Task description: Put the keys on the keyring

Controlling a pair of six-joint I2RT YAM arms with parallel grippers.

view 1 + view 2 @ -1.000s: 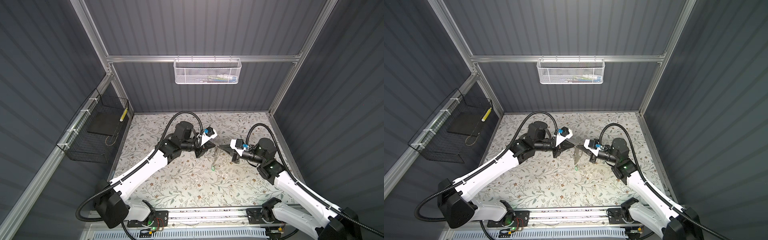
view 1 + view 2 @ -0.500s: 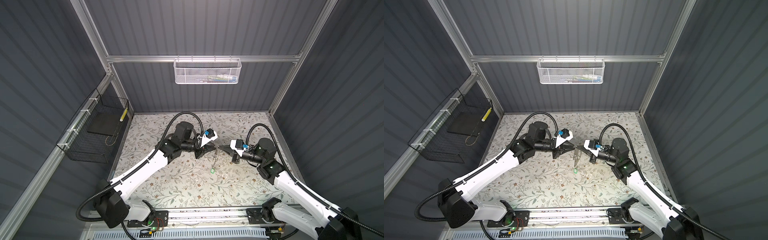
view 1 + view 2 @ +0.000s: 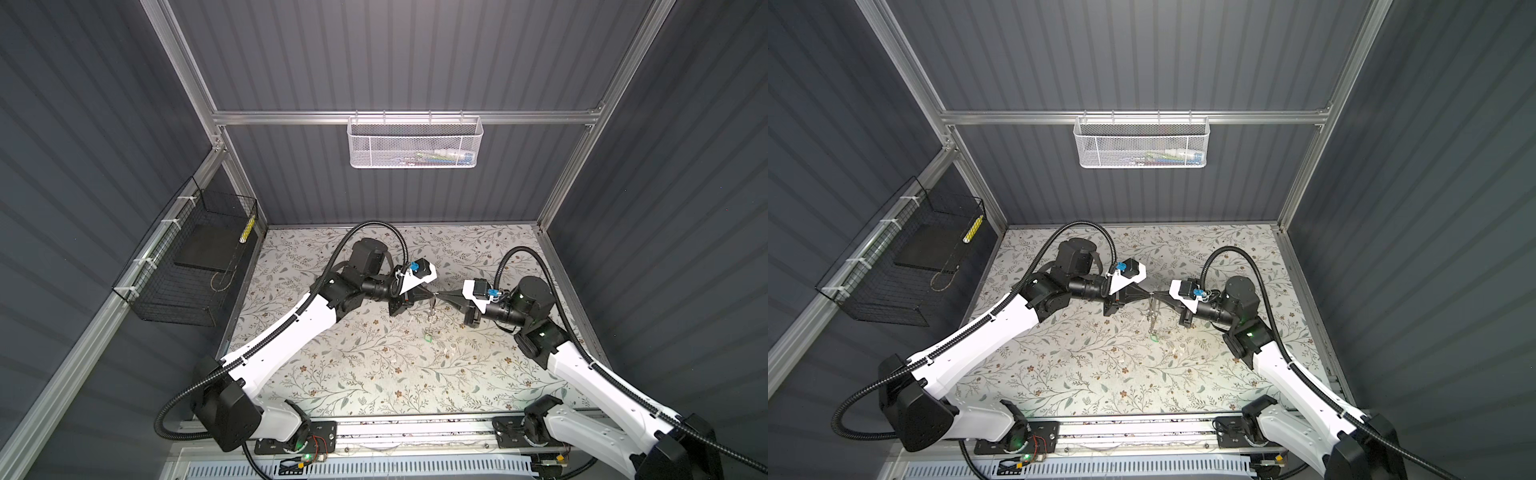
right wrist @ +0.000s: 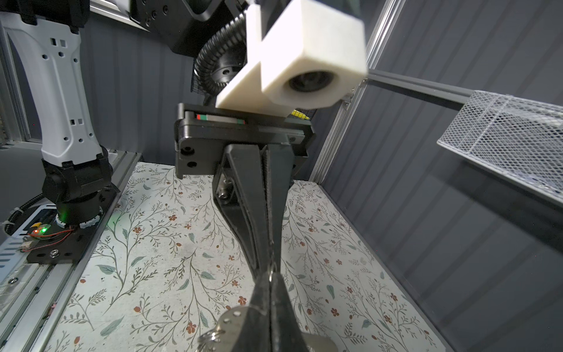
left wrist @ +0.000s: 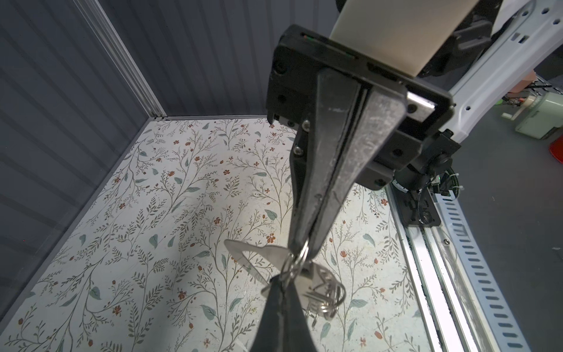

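Keyring (image 5: 274, 253) clamped in closed right gripper (image 5: 301, 243); left gripper (image 5: 281, 283) closed, apparently on ring (image 5: 304, 254) of green tag (image 3: 428, 337) dangling below keyring. Hooking step; next, seat ring, release.

You have dark grey ribbed walls (image 3: 104, 124) framed with aluminium rails (image 3: 407, 117) around you, and a floral-patterned tabletop (image 3: 374, 374) lies beneath the left claw (image 3: 431, 294). Well beyond that claw a white mesh basket (image 3: 374, 145) hangs on the back wall (image 3: 415, 199); a black wire basket (image 3: 174, 307) hangs far to its left.
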